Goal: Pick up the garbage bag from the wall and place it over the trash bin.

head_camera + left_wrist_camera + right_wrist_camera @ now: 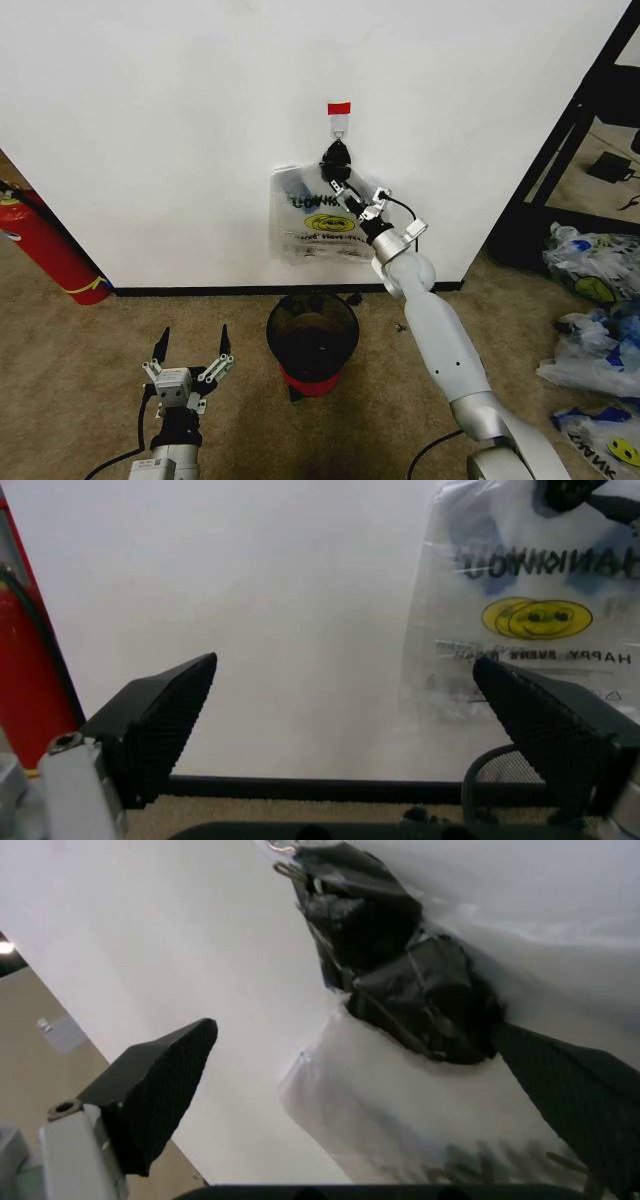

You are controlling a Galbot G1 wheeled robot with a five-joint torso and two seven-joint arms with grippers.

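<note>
wall (180, 120): plain white, black baseboard along the floor, small red tape strip (339, 107) with a little metal hook (340, 126) just under it.
garbage bag (318, 218): thin see-through plastic hanging flat against the wall from the hook, with bunched black plastic at its top; black lettering, yellow smiley face, blue patches; also seen in the left wrist view (540, 622) and close up in the right wrist view (420, 1132).
trash bin (312, 340): small round black bin with a red base, standing on the carpet directly below the bag, near the baseboard.
right gripper (350, 200): arm stretched up to the wall, fingers spread apart on either side of the bunched black plastic; whether they touch the plastic cannot be told; nothing clamped.
left gripper (190, 350): well above the carpet, left of the bin, pointing at the wall, fingers wide apart and holding nothing.
fire extinguisher (45, 245): red, leaning by the wall at far left.
loose bags (595, 330): heap of similar bags on the carpet at far right, well apart from the bin.
</note>
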